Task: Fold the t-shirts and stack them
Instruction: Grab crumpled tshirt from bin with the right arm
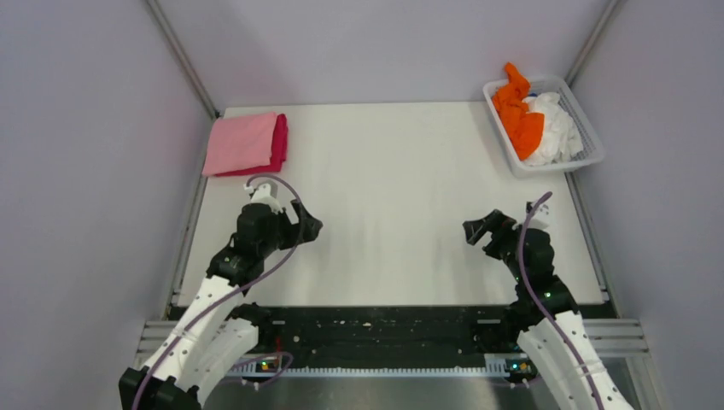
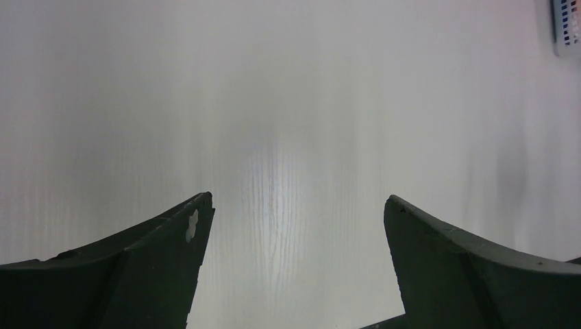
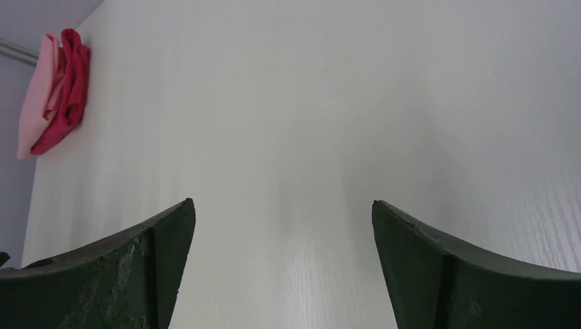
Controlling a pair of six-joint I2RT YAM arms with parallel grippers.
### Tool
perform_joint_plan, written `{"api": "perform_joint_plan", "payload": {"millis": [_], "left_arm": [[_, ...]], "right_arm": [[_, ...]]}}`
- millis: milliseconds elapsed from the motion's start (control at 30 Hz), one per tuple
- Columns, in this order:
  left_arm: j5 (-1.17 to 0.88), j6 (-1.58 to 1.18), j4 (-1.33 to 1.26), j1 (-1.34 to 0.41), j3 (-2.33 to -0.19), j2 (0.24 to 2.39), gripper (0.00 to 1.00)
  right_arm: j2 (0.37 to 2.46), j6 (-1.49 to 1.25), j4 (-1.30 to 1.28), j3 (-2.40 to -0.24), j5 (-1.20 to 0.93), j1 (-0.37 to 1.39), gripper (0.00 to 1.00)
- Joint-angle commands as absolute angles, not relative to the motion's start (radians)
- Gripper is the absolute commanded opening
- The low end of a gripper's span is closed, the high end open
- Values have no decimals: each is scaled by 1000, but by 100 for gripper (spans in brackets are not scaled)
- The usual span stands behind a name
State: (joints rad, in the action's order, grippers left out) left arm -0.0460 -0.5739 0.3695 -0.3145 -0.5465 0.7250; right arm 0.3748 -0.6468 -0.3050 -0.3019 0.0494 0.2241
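A folded light pink t-shirt (image 1: 239, 142) lies on a folded magenta t-shirt (image 1: 280, 141) at the table's far left corner; the stack also shows in the right wrist view (image 3: 53, 92). A crumpled orange t-shirt (image 1: 517, 111) and a crumpled white t-shirt (image 1: 551, 128) lie in the white mesh basket (image 1: 591, 137) at the far right. My left gripper (image 1: 309, 227) is open and empty over bare table, jaws wide apart (image 2: 298, 205). My right gripper (image 1: 478, 229) is open and empty over bare table (image 3: 282, 209). A bit of blue cloth is in view in the basket.
The white table (image 1: 393, 205) is walled by grey panels at left, back and right. A black rail (image 1: 376, 329) runs along the near edge between the arm bases. A corner of the basket shows in the left wrist view (image 2: 567, 27).
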Motion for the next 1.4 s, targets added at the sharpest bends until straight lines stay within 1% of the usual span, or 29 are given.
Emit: {"api": "perform_joint_plan", "payload": {"millis": [0, 133, 233, 400, 533, 633, 767, 867, 1000, 1100, 1200, 1233, 1300, 1333, 1367], "left_arm": [[-36, -582, 322, -317, -584, 729, 99], [-40, -587, 266, -318, -573, 744, 99], [-44, -586, 247, -318, -586, 770, 99], [-33, -581, 260, -317, -656, 831, 99], [-12, -570, 285, -317, -701, 861, 99], [31, -559, 236, -316, -692, 879, 99], [46, -547, 174, -314, -709, 929, 99], [21, -540, 148, -314, -741, 990, 99], [42, -552, 139, -314, -771, 1052, 99], [50, -550, 125, -314, -775, 1084, 99], [51, -546, 128, -314, -784, 1115, 99], [53, -545, 130, -314, -789, 1124, 99], [60, -545, 142, -314, -799, 1140, 99], [59, -547, 148, -314, -805, 1144, 99], [54, -550, 156, -314, -812, 1148, 99]], "right_arm": [[374, -637, -246, -330, 48, 221, 99], [440, -606, -190, -382, 57, 222, 99], [552, -583, -134, -461, 107, 220, 99], [857, -569, -131, -713, 290, 200, 99], [1155, -532, -163, -969, 210, 43, 98], [1406, -465, -221, -1181, 167, -36, 94], [1668, -423, -273, -1423, 197, -84, 90], [1822, -425, -268, -1567, 185, -116, 87], [2027, -403, -246, -1745, 137, -128, 83], [2164, -413, -252, -1904, 99, -142, 76], [2266, -460, -260, -2004, 38, -169, 70], [2297, -478, -259, -2025, -9, -179, 57], [2322, -510, -234, -2040, -104, -198, 25], [2320, -527, -223, -2036, -132, -206, 3], [2310, -539, -216, -2032, -150, -214, 0]]}}
